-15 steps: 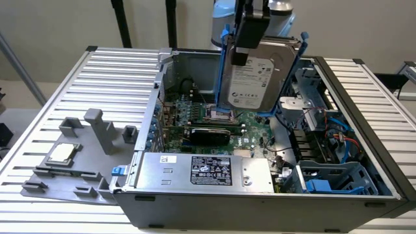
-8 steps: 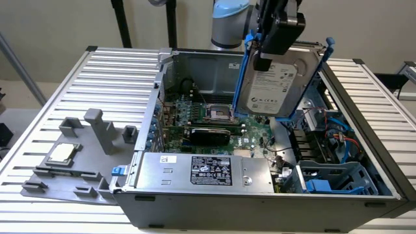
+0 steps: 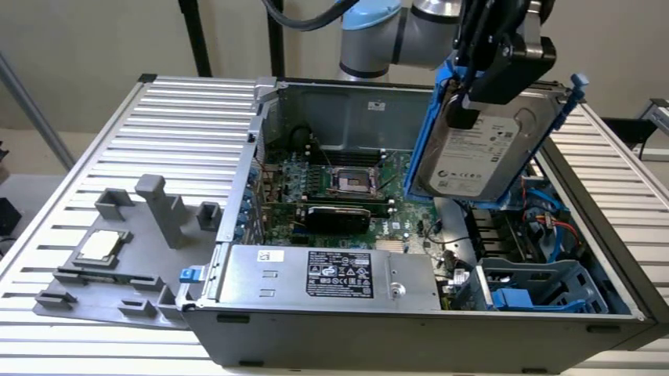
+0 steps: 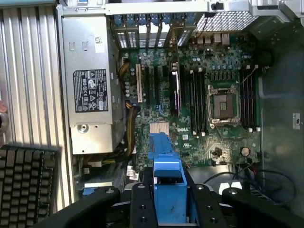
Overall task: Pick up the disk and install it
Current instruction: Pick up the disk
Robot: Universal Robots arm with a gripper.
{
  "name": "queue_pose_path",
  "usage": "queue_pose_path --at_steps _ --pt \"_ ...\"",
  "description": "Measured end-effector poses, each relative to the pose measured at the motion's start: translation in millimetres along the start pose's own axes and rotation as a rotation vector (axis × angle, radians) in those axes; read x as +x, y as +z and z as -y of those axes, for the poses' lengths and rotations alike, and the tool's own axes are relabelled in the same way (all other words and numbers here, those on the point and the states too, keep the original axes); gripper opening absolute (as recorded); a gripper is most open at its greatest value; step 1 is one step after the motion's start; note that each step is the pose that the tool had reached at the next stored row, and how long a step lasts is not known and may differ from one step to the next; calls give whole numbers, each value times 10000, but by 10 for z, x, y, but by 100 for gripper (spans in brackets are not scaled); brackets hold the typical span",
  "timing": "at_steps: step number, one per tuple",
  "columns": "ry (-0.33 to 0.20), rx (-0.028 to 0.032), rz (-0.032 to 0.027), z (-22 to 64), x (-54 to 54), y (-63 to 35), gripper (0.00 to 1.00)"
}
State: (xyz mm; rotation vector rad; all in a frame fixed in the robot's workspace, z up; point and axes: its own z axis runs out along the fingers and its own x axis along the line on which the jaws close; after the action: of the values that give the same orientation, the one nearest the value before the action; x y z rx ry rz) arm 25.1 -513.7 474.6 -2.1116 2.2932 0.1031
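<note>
Gripper (image 3: pixel 486 86) partly closed, jaws clamped on the blue carrier of the disk (image 3: pixel 478 157), which hangs tilted, label outward, above the open computer case (image 3: pixel 418 345) and its motherboard (image 4: pixel 209 95).

I stand by a big metal table (image 3: pixel 178 117). Its top is made of many long silver strips with thin dark lines between them. The same kind of top goes on at the exterior view's right side too. Behind the table is a plain wall (image 3: pixel 84 39), the colour of cream. Two thin black poles (image 3: pixel 194 35) stand straight up in front of that wall. A grey metal bar (image 3: pixel 31 106) leans at the exterior view's left. The floor (image 3: pixel 31 168) past the table's edge there looks pale. The light in the room is bright and soft, and the silver strips shine in it.
</note>
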Motion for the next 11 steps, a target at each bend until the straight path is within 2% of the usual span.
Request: queue_pose_path --at_steps 11 --pt "3 -22 0 346 319 -20 33"
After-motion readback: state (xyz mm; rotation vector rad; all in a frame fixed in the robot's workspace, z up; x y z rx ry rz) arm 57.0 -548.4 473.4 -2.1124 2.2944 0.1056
